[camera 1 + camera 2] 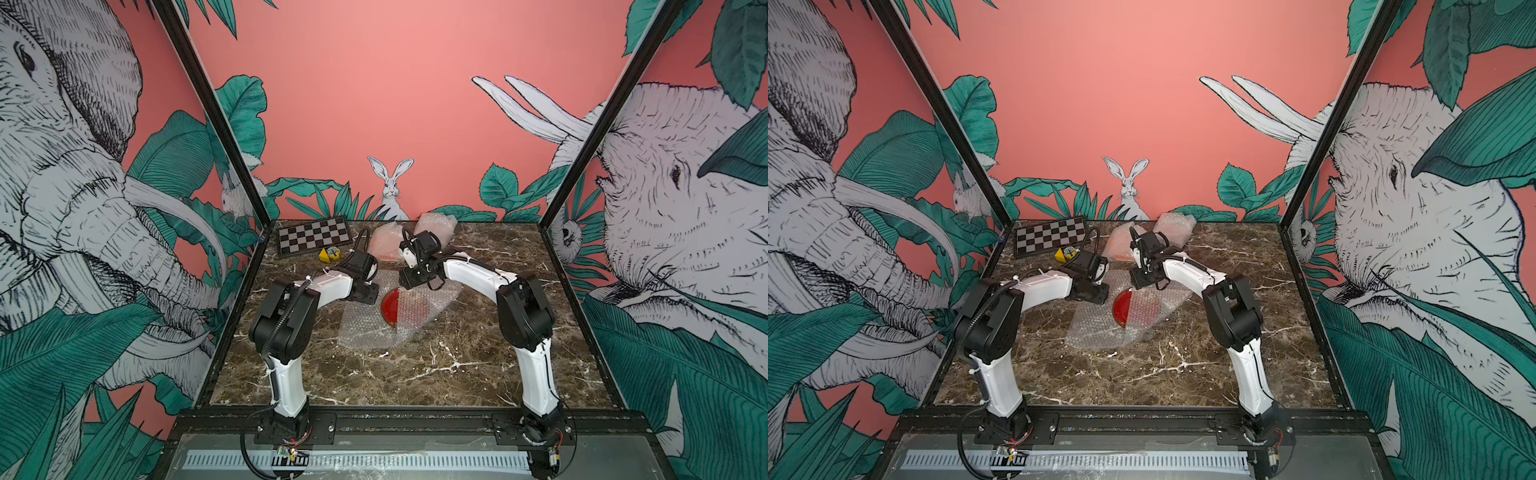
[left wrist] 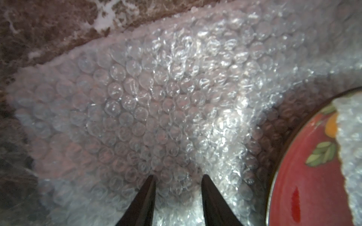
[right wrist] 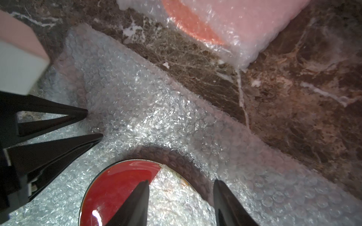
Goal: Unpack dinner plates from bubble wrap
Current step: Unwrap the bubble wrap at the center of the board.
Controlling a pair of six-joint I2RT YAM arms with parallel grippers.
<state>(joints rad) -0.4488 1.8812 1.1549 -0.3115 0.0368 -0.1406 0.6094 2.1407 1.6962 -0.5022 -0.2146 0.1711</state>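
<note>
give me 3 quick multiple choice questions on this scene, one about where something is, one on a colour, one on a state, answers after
1. Where is the checkered board?
A. at the far left corner of the table
B. at the near edge, between the arm bases
C. on top of a plate

2. What colour is the half-uncovered plate at the centre?
A. black
B. green
C. dark red

3. What state is the orange plate at the back in?
A. bare on the table
B. wrapped in bubble wrap
C. broken in pieces

Answers:
1 A, the board lies by the back wall on the left.
2 C, its bare half shows glossy dark red.
3 B, its orange shows only through the wrap's bubbles.
</note>
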